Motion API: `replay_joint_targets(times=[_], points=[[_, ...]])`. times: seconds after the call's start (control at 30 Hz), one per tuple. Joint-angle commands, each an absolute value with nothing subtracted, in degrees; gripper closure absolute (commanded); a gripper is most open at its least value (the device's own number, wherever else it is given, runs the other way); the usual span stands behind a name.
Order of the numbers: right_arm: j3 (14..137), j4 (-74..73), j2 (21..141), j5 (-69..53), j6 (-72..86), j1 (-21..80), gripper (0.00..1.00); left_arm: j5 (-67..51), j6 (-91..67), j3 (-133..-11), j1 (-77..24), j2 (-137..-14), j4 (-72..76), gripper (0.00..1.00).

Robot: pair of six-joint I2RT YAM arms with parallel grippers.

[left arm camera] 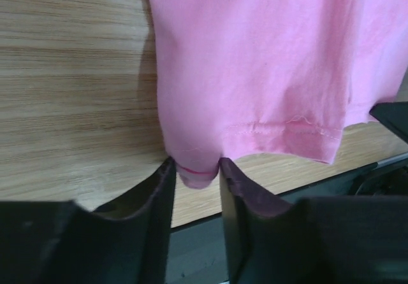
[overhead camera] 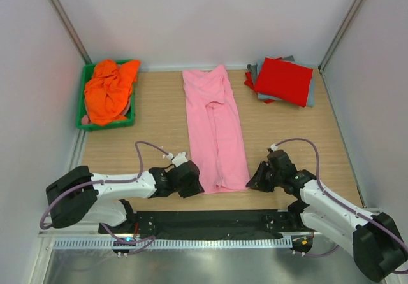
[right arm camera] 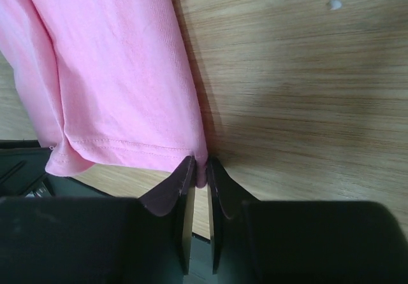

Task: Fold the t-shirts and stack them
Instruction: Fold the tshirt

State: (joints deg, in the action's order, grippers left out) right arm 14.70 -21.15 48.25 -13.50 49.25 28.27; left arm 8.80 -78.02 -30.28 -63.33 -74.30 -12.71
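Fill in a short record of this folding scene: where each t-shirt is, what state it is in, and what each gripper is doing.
pink t-shirt: folded into a long strip, flat on the table, hem toward the arms
left gripper: closing on the strip's near left corner
right gripper: pinching its near right corner
orange t-shirt: crumpled in the green basket, far left
red t-shirt: folded, top of the far-right stack
grey t-shirt: folded, under the red one

The table is viewed from high above its near edge, facing down. The hem of the pink t-shirt is framed close-up by both wrist cameras, from opposite corners.
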Motion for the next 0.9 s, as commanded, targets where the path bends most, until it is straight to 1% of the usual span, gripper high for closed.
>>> replay_joint_targets(times=[0.0,0.03,0.1,0.13,0.17,0.2,0.27,0.33,0.5,0.67,0.77,0.83,0.87], points=[[13.53,-23.55,48.34,-11.95,49.4,28.83,0.81,11.16,-77.96,-29.88,-63.63,-75.41,-14.76,0.68],[13.8,-23.64,48.25,-11.95,49.39,29.0,0.83,11.25,-77.96,-29.88,-63.81,-75.32,-14.68,0.77],[13.97,-23.73,47.99,-11.95,49.66,29.27,0.88,11.43,-77.87,-29.71,-63.81,-74.71,-14.68,0.84],[14.24,-23.9,47.47,-11.95,49.75,29.35,0.89,11.43,-77.78,-29.36,-63.81,-74.53,-14.76,0.89],[14.41,-24.08,47.11,-11.95,49.92,29.44,0.93,11.6,-77.78,-29.18,-63.81,-74.01,-14.85,0.91],[14.5,-24.43,46.33,-11.78,50.53,30.14,0.95,11.6,-77.78,-29.01,-63.81,-73.22,-15.2,0.95],[14.76,-25.13,45.44,-11.43,51.32,31.02,0.99,11.6,-78.05,-28.48,-63.9,-71.81,-16.34,0.98],[15.12,-26.54,43.34,-10.46,52.99,32.95,0.98,11.86,-78.75,-28.04,-64.16,-68.92,-19.5,1.0],[16.34,-29.35,39.47,-8.62,57.39,37.43,0.99,13.27,-80.51,-27.95,-66.18,-61.54,-26.52,1.0],[18.98,-31.46,36.56,-4.58,61.95,43.41,0.98,14.24,-81.21,-30.49,-66.88,-58.19,-32.77,1.0],[22.14,-31.81,38.14,-2.39,60.92,44.82,0.98,16.16,-79.9,-33.21,-66.97,-56.69,-36.29,1.0],[25.65,-32.17,41.3,-0.45,58.64,45.0,0.98,18.79,-78.5,-36.28,-66.88,-56.69,-39.45,1.0],[28.54,-32.78,43.92,2.95,55.93,45.09,0.99,19.68,-76.75,-37.6,-66.71,-57.21,-42.16,1.0]])
